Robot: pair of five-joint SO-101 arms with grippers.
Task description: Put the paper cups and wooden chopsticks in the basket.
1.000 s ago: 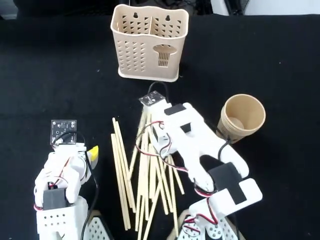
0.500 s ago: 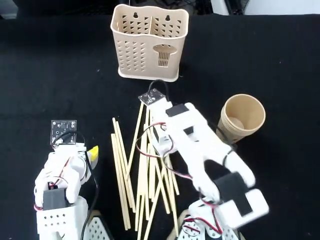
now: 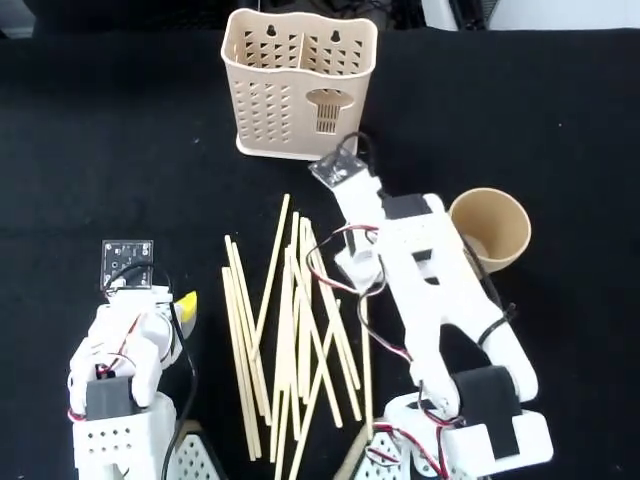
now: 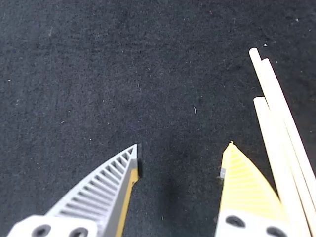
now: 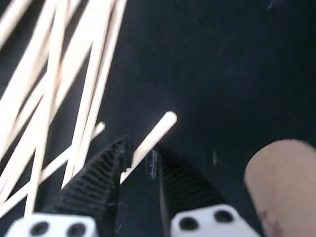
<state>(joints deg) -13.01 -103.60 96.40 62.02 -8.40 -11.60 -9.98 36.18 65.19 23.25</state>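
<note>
Right fingers (image 5: pixel 106 168) are nearly closed, pinching a single chopstick (image 5: pixel 154 133) close to one end, with a short tip poking past them. In the high view that stick lies just right of the chopsticks pile (image 3: pixel 285 320), centre-low of frame. Paper cups (image 3: pixel 488 232) are nested, right of centre, just beside the right arm. Basket (image 3: pixel 298 85) is top centre, upright, with two compartments. Left fingers (image 4: pixel 247 182) are wide apart, holding nothing, over the bare surface (image 3: pixel 120 150) at lower left, stick ends just beside the yellow one.

To do it well: lift clear of the pile first, since the end grip means the long part will likely swing. Tip the stick upright over one compartment and release low. Mind the cups, and the basket looks light enough to shift. No readable brand, label or writing anywhere.
</note>
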